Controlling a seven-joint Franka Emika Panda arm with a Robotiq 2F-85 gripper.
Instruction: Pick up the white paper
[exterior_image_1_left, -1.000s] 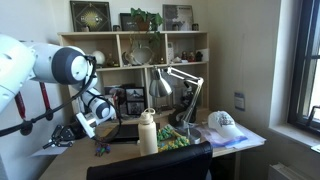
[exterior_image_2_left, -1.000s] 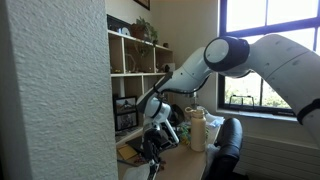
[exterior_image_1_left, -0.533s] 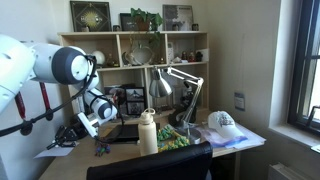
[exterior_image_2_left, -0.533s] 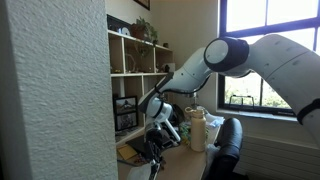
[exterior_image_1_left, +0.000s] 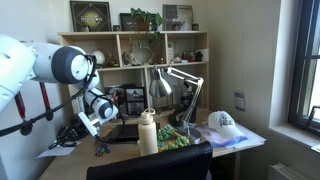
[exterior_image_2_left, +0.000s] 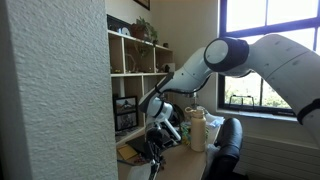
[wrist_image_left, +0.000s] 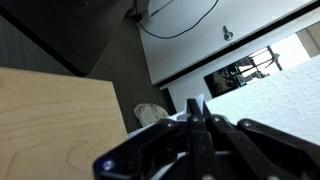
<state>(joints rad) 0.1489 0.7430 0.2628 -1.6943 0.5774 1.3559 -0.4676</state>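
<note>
White and thin, the paper (exterior_image_1_left: 52, 149) lies at the far end of the wooden tabletop (wrist_image_left: 50, 120), sticking out past its edge. The robot arm's hand (exterior_image_1_left: 76, 131) sits right at the sheet's near edge. In the wrist view the hand (wrist_image_left: 199, 118) has its two fingers (wrist_image_left: 191, 112) drawn almost together, with a white sliver pinched between them, so it appears to grip the paper.

Any print on the things here is too small to read.

In both exterior views, one white bottle (exterior_image_1_left: 148, 133) with a pale cap stands upright near the middle of the tabletop, well apart from the paper. A green patterned thing (exterior_image_1_left: 172, 140) lies just beside it. Further along, one white baseball cap (exterior_image_1_left: 222, 121) rests on a few pale bluish sheets (exterior_image_1_left: 242, 138). One desk lamp (exterior_image_1_left: 178, 78) leans over that end.

Behind stands a wooden shelf unit (exterior_image_1_left: 135, 62) full of small things, with three framed pictures (exterior_image_1_left: 90, 15) and one plant (exterior_image_1_left: 146, 18) on top. A dark chair back (exterior_image_1_left: 150, 166) blocks the front of the tabletop. In an exterior view a rough white wall (exterior_image_2_left: 50, 90) hides the left side, and the hand (exterior_image_2_left: 155, 147) hangs low beside it. Dark cables (wrist_image_left: 180, 18) trail over the floor below.
</note>
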